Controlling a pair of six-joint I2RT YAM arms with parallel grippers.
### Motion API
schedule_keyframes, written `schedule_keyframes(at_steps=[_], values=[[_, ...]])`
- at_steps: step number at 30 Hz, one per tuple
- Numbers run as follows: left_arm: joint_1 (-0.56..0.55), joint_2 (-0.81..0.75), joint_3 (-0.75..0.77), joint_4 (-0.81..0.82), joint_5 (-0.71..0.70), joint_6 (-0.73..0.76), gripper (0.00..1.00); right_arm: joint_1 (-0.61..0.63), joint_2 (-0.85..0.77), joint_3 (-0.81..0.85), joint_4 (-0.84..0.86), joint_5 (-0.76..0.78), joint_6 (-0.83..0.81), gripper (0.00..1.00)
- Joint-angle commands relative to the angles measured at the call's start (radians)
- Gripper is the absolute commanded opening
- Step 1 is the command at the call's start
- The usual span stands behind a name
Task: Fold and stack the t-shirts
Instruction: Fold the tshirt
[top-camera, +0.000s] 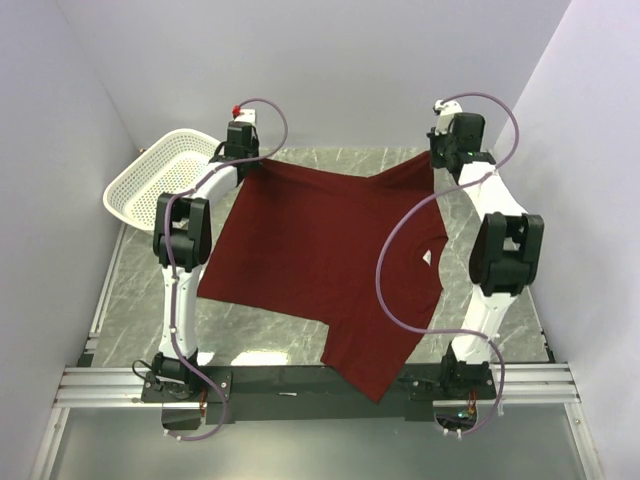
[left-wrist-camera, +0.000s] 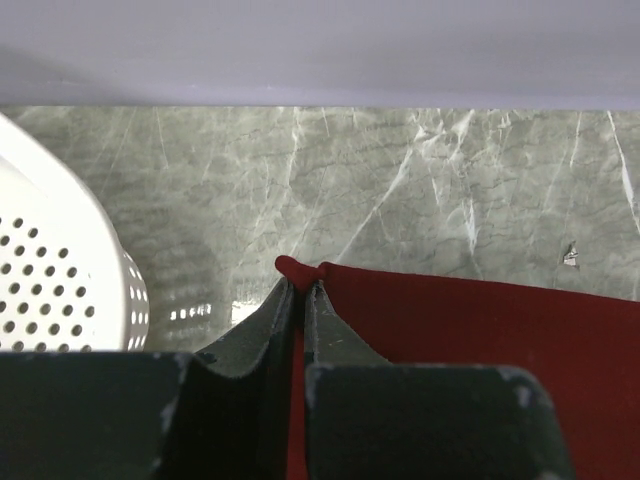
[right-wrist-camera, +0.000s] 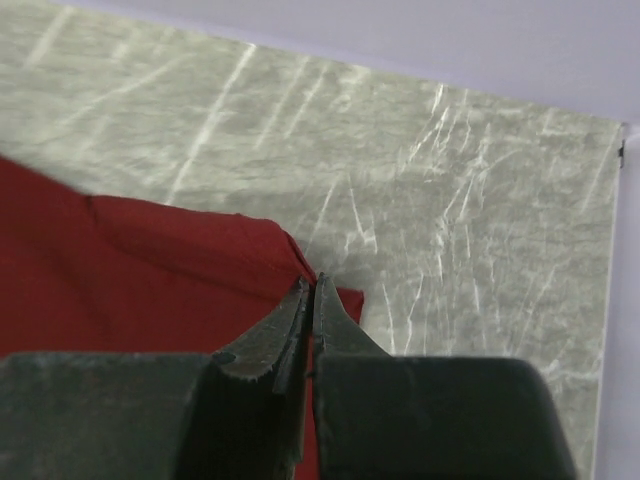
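The left gripper is pinched shut on one far corner of the shirt, and a nub of red cloth pokes out past its tips. The right gripper is clamped the same way on the other far corner. From both, the shirt runs back toward the arm bases, spread between them over the table (its near end overlaps the dark front rail). The basket sits just left of the left gripper, clear of the cloth.
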Motion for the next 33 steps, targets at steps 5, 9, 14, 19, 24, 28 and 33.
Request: schedule_keyframes(at_steps=[5,9,14,19,24,28,33], values=[[0.003,0.024,0.061,0.052,0.022,0.011,0.00,-0.025,-0.166,-0.088,0.107,-0.088,0.019,0.00],[0.005,0.007,0.032,0.080,0.047,0.007,0.00,-0.028,-0.178,-0.117,0.107,-0.105,0.021,0.00],[0.006,-0.025,-0.023,0.138,0.059,0.004,0.00,-0.052,-0.222,-0.187,0.142,-0.146,0.033,0.00],[0.006,-0.038,-0.046,0.163,0.087,-0.002,0.00,-0.072,-0.258,-0.233,0.150,-0.190,0.027,0.00],[0.008,-0.059,-0.086,0.198,0.088,-0.002,0.00,-0.077,-0.281,-0.275,0.157,-0.206,0.019,0.00],[0.013,-0.074,-0.111,0.203,0.090,0.000,0.00,-0.090,-0.299,-0.301,0.162,-0.209,0.015,0.00],[0.019,-0.102,-0.146,0.229,0.105,0.004,0.00,-0.118,-0.314,-0.330,0.162,-0.239,0.016,0.00]])
